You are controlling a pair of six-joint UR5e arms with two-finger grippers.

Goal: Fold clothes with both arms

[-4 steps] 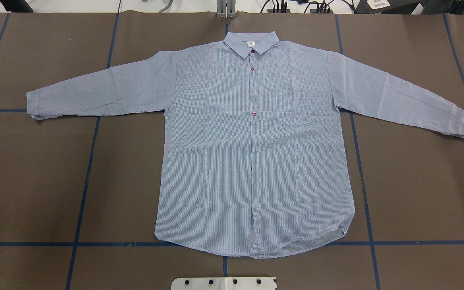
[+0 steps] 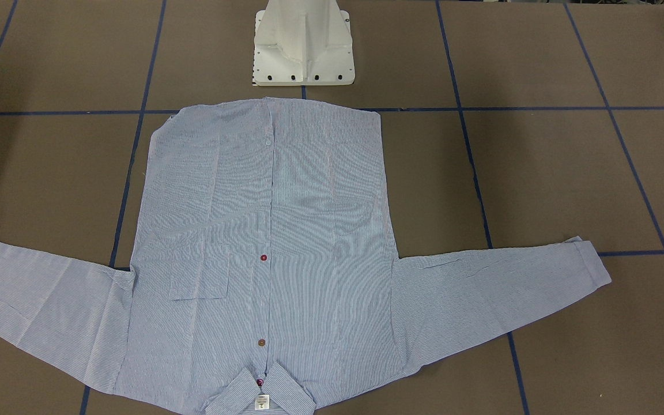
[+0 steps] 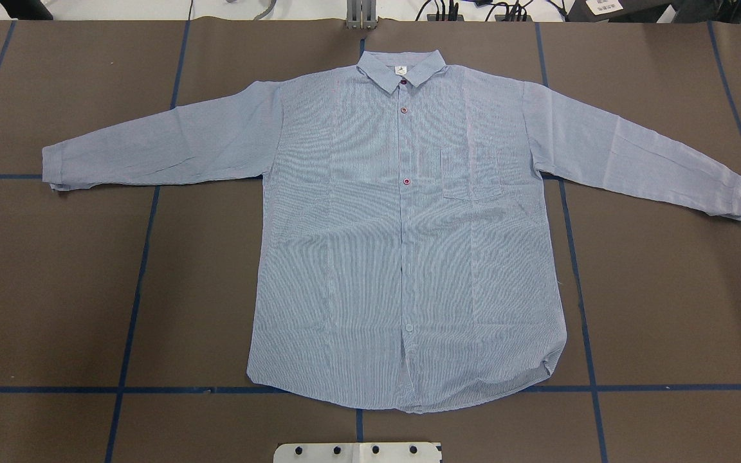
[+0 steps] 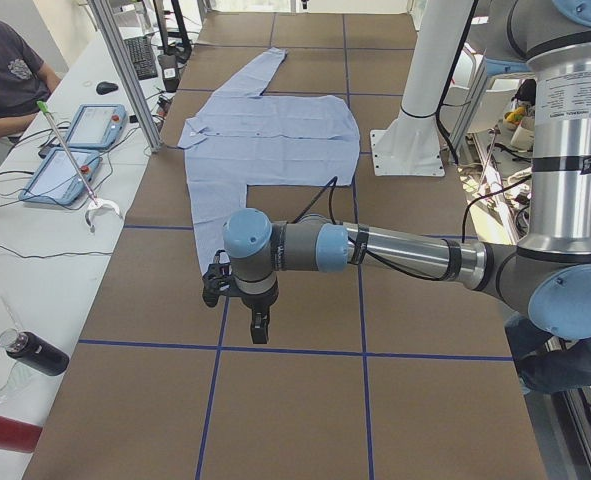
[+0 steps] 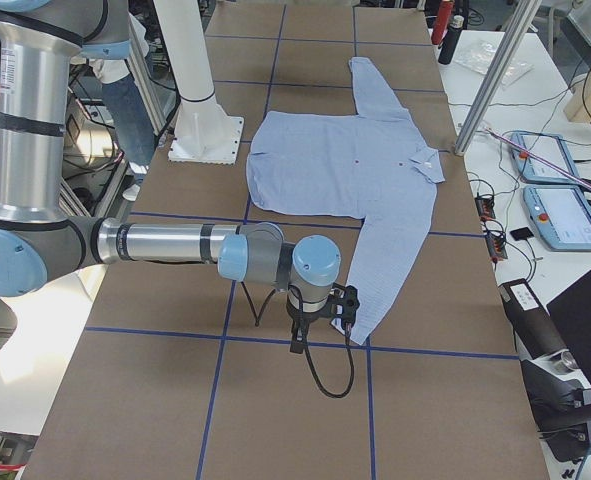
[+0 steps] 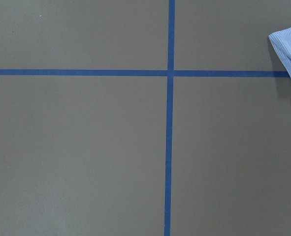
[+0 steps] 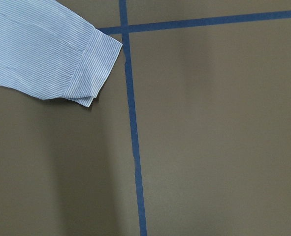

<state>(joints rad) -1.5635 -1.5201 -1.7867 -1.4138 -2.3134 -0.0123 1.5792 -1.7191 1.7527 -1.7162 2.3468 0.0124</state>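
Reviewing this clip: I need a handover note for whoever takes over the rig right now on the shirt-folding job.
Left gripper: hangs above the bare table, just outside the left cuff. Open or shut cannot be told.
Right gripper: hangs close to the right cuff. Its state cannot be told either.
Neither appears to hold any cloth.
Shirt: lies flat, front up and buttoned, with its collar away from the robot's base and both sleeves spread out.
Done: no fold yet.
Left: every fold, probably starting with the sleeves.
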